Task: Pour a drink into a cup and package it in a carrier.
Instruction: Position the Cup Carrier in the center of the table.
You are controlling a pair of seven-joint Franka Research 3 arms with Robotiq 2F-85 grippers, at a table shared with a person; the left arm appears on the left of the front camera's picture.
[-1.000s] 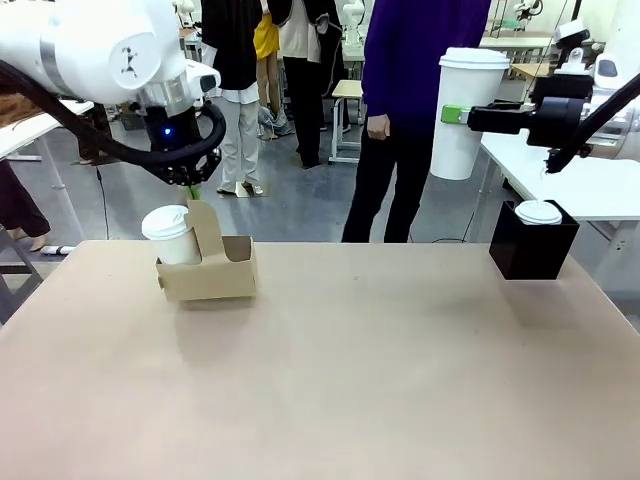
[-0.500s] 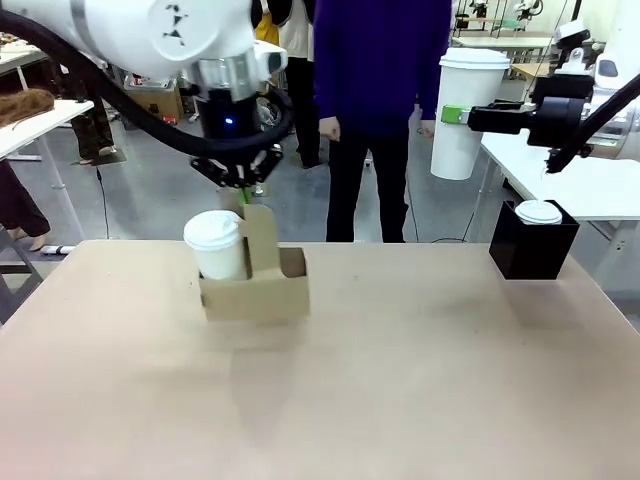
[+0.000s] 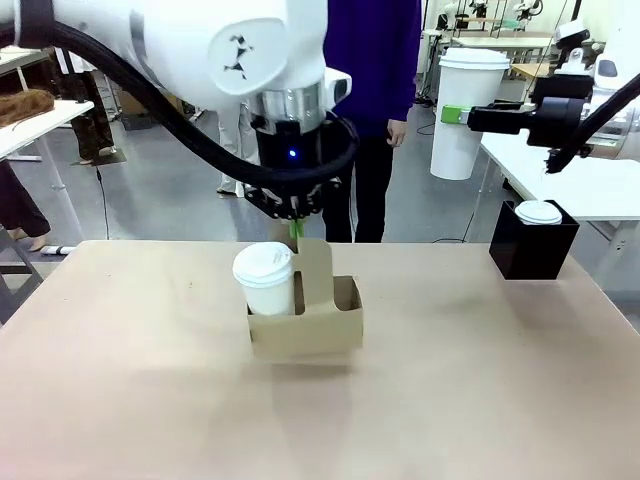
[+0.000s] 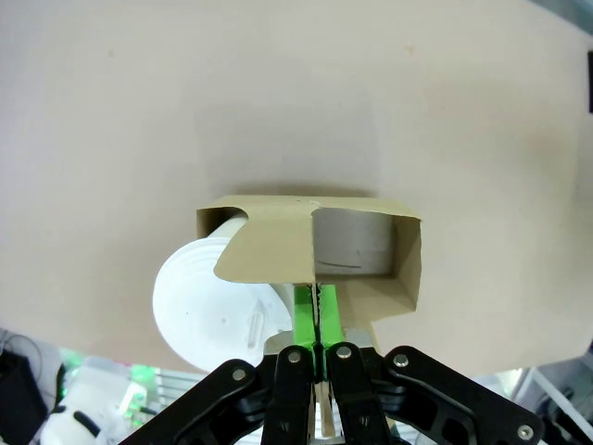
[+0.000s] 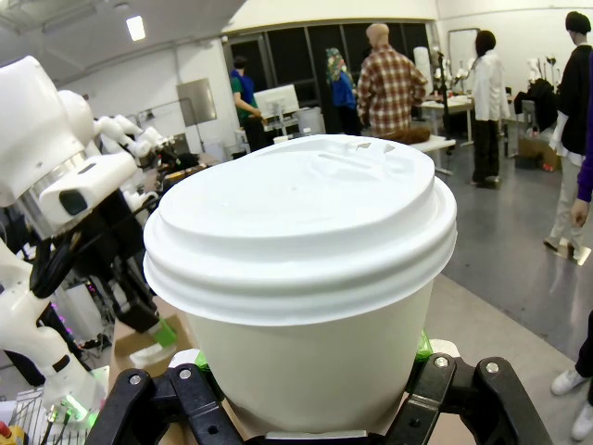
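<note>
The brown cardboard carrier (image 3: 305, 322) hangs just above the middle of the table, casting a shadow below it. My left gripper (image 3: 296, 229) is shut on its upright handle. A white lidded cup (image 3: 267, 280) sits in its left slot; the right slot is empty. From the left wrist, the carrier (image 4: 315, 246) hangs below the shut gripper (image 4: 318, 320), the cup's lid (image 4: 208, 306) to the left. At upper right, my right gripper (image 3: 455, 115) is gripping a tall white lidded cup (image 3: 468, 110), held in the air, which looms large (image 5: 306, 269) in the right wrist view. The drink is out of view.
A black box (image 3: 533, 248) holding a shorter white lidded cup (image 3: 539, 212) stands at the table's far right. A person in a purple top (image 3: 382, 60) stands across the table behind the left arm. A white table (image 3: 600, 185) lies beyond the right edge.
My left gripper has carried the carrier and its cup rightward, from the far left to the table's middle. The person has stepped left. The right arm has not moved.
</note>
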